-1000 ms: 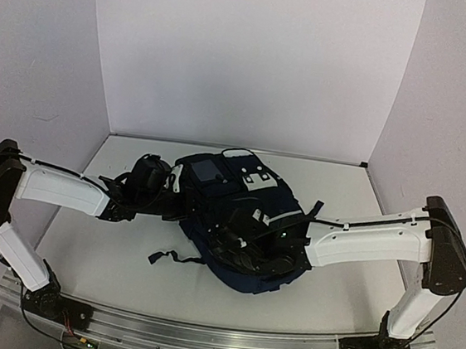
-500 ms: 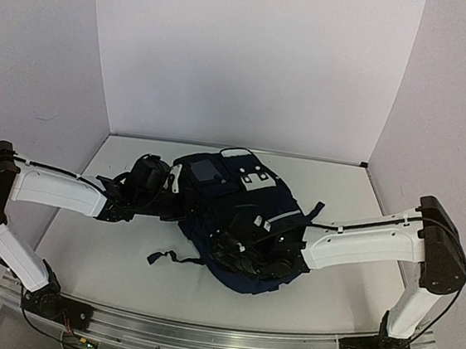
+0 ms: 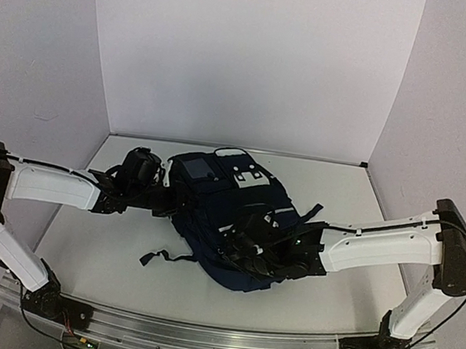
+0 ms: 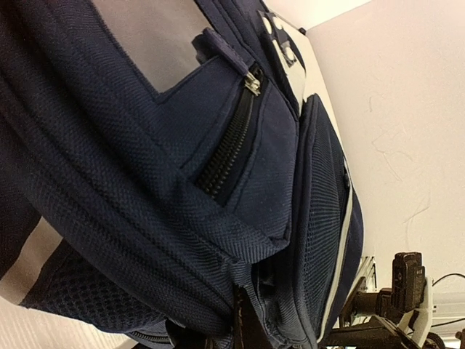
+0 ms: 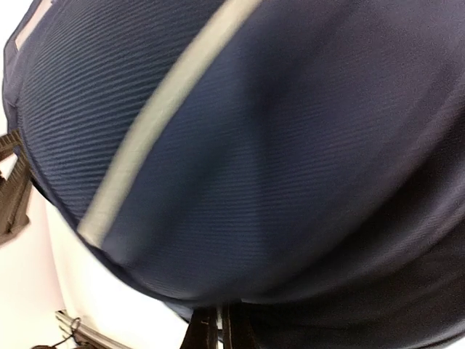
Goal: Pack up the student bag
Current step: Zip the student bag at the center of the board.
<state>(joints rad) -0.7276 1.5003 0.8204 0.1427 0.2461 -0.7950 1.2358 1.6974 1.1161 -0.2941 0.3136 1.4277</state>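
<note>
Right pincer [image 5: 220,327] (jaws together) touches the student bag [image 5: 254,145].

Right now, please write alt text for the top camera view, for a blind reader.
A navy student bag lies on a white table. The left gripper, reaching in from the left, is shut on its side; the right gripper is shut at its near edge.
</note>
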